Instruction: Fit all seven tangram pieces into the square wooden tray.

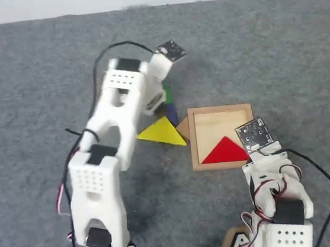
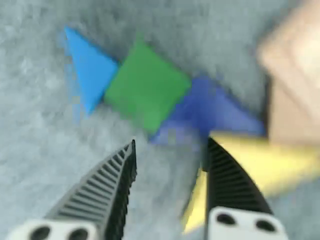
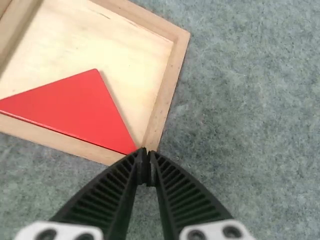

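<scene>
The square wooden tray (image 1: 194, 141) lies right of centre with a red triangle (image 1: 223, 151) flat in its near part. A yellow triangle (image 1: 162, 131) lies on the carpet just left of the tray. My left gripper (image 2: 170, 150) is open above the carpet, its fingers pointing at a green square (image 2: 147, 85), a light blue triangle (image 2: 87, 70) and a dark blue piece (image 2: 210, 107); one finger overlaps the yellow triangle (image 2: 265, 162). My right gripper (image 3: 146, 161) is shut and empty, its tips at the tray's (image 3: 167, 95) near corner beside the red triangle (image 3: 70, 112).
Grey carpet covers the whole table. In the high view the left arm (image 1: 122, 110) hides most of the green (image 1: 167, 91) and blue (image 1: 171, 112) pieces. The right arm's base (image 1: 279, 206) stands near the front edge. Open carpet lies right of the tray.
</scene>
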{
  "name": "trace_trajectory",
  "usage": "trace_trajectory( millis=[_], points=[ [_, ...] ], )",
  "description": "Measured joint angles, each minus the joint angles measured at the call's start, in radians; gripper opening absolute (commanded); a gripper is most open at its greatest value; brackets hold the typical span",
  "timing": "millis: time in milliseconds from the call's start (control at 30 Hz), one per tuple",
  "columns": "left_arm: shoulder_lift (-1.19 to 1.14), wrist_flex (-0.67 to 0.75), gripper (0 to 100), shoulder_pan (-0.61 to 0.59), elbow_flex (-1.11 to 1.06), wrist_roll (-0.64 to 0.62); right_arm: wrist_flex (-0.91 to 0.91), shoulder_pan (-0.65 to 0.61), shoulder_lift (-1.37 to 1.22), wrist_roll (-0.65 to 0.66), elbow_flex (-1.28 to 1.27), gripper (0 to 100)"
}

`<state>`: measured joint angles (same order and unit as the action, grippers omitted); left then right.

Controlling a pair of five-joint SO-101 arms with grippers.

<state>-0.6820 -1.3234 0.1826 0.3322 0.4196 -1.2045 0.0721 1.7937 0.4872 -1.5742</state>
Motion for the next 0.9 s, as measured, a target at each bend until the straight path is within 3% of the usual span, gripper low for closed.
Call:
trace_trajectory(
  millis=[100,233,533,767,900],
  points=[
    [-0.058,0.011,22,0.031,0.060,-0.077,0.000,0.000,0.000,0.000,0.000,0.9],
    [-0.121,-0.046,22,0.038,0.181,-0.084,0.000,0.000,0.000,0.000,0.000,0.9],
    [-0.140,-0.328,18,0.038,0.252,0.124,0.000,0.000,0.000,0.000,0.000,0.9],
    [-0.110,-0.376,17,-0.005,0.209,0.183,0.000,0.000,0.000,0.000,0.000,0.9],
    [-0.003,-0.394,24,-0.034,0.201,0.221,0.000,0.000,0.000,0.000,0.000,0.9]
  ],
)
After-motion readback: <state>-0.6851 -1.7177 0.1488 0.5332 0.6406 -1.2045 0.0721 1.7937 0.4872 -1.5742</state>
